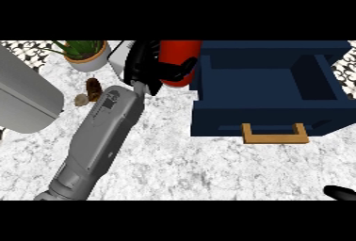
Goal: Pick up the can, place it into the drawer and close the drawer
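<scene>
Can, probably stiff and light (smooth, maybe slippery): left hand fingers clamped round its middle, just left of drawer.

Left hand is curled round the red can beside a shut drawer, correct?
No: the drawer is open, its inside showing in the head view. The left hand is curled round the red can beside it.

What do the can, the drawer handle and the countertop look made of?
The can: smooth plain red, probably painted metal, no label visible. The drawer handle: tan and matte, likely wood, though unclear. The countertop: white with grey mottling, like marble or speckled stone.
</scene>
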